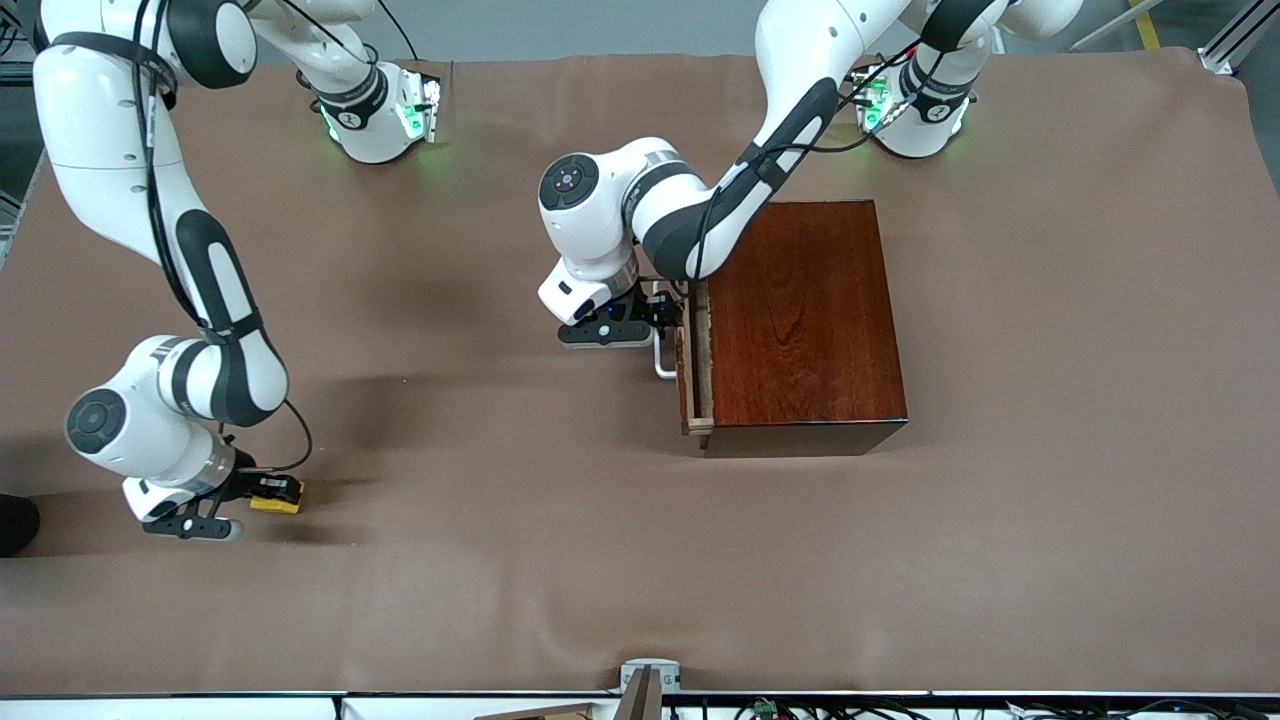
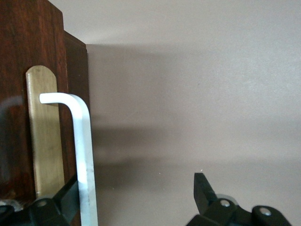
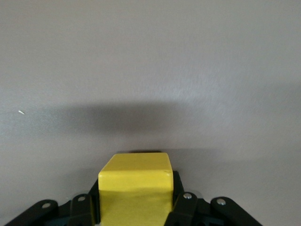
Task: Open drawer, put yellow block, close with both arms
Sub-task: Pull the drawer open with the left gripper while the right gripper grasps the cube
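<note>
block: we see the yellow block (image 3: 135,188) held a little above the table toward the right arm's end of the table, well apart from the drawer (image 1: 697,362) and nearer the front camera
block handling: we judge it light, rigid, smooth-faced; flat parallel sides suit a pinch across the middle, little risk of crushing, some risk of slipping if taken near an edge
right gripper: the right gripper (image 1: 262,492) is closed on the block, a finger pressed to each side face; the block is lifted a little off the table (image 1: 1000,560)
drawer: we see it pulled out only a crack from the wooden box (image 1: 805,320), pale inside edge showing
drawer handling: we judge it stiff, sliding on a straight line; the white handle (image 2: 82,155) is the one place to take it, glossy bar may slip
left gripper: the left gripper (image 2: 136,200) is at the handle with fingers spread wide, bar just inside one finger, nothing clamped
</note>
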